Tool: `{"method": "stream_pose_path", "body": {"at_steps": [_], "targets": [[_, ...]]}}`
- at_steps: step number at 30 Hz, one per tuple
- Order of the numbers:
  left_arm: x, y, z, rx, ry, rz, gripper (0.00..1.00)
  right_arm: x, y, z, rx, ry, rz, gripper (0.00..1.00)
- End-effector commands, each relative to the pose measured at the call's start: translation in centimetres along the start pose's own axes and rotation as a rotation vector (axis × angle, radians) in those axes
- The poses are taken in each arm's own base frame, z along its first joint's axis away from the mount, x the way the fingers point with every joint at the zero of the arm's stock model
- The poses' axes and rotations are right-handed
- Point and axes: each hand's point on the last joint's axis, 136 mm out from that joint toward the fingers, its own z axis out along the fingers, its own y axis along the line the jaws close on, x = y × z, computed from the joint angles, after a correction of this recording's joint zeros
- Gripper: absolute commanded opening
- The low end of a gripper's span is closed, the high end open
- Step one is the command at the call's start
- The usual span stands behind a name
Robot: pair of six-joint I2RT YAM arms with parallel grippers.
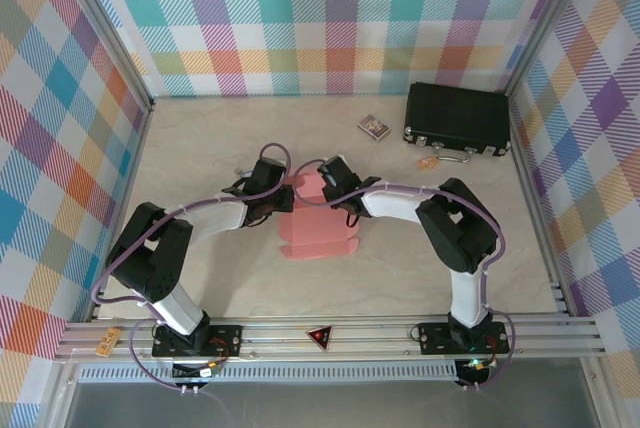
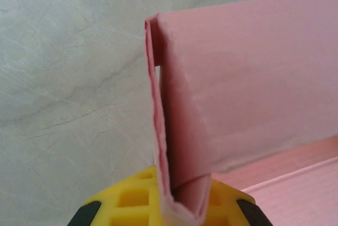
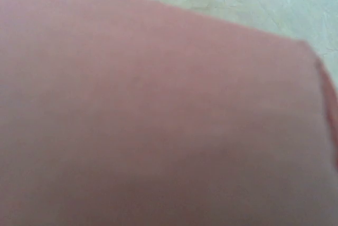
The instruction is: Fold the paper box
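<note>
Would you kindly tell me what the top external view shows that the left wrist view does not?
Top external view: both arms meeting over the paper box, with a black case and a small patterned card pack near the far wall. Left wrist view: the left gripper shut on a doubled pink flap of the box that stands upright, its layered edge seen close up. Both: the paper box lying on the pale marbled table.

Arms bent inward; left hand (image 1: 284,198) pinched tight, right hand (image 1: 316,188) opposite.
</note>
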Motion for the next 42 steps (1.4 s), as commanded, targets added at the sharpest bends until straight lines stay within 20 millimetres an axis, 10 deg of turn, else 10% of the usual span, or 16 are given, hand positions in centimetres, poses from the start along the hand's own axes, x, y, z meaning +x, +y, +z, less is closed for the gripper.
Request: {"method": "stream_pose_path", "body": {"at_steps": [1, 42], "targets": [[0.7, -0.2, 0.1, -0.014, 0.036, 0.013, 0.04, -0.3, 0.5, -1.0, -0.05, -0.012, -0.008, 0.24], [0.5, -0.7, 0.3, -0.008, 0.05, -0.012, 0.04, 0.6, -5.0, 2.2, 0.435, 0.04, 0.252, 0.09]]}}
